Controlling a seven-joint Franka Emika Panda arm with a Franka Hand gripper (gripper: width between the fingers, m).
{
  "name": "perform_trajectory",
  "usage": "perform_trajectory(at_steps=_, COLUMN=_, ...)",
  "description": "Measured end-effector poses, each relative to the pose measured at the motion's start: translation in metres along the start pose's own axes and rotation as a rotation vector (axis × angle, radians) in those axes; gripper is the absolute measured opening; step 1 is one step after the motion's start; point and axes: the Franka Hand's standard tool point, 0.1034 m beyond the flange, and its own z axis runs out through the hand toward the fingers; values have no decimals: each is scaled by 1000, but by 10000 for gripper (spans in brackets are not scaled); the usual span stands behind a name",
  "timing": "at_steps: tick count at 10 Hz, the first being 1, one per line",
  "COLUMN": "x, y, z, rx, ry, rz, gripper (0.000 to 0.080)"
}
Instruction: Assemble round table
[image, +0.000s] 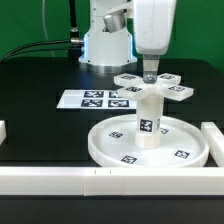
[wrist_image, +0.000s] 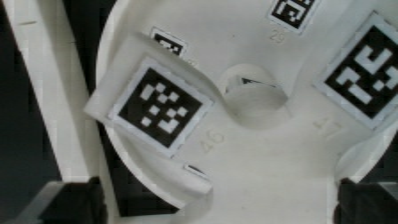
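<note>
A white round disc (image: 150, 143) lies on the black counter (image: 40, 80), with the short leg (image: 149, 118) standing upright at its middle. The cross-shaped base (image: 154, 89) sits flat atop the leg. The gripper (image: 150, 72) comes straight down onto the base's centre, so leg, base and gripper share one vertical line. In the wrist view the base (wrist_image: 249, 95) fills the frame; the gripper is open, not clamped on it. The marker board (image: 92, 99) lies behind, toward the exterior view's left.
</note>
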Motion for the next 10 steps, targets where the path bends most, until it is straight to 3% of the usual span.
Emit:
perform_trajectory(at_steps=3, x=1, y=-9, z=6, rx=10, ry=-30, rz=-139, gripper=648)
perform_trajectory(at_steps=10, x=3, y=-21, z=19, rx=38, ry=-33, rz=-95, gripper=648)
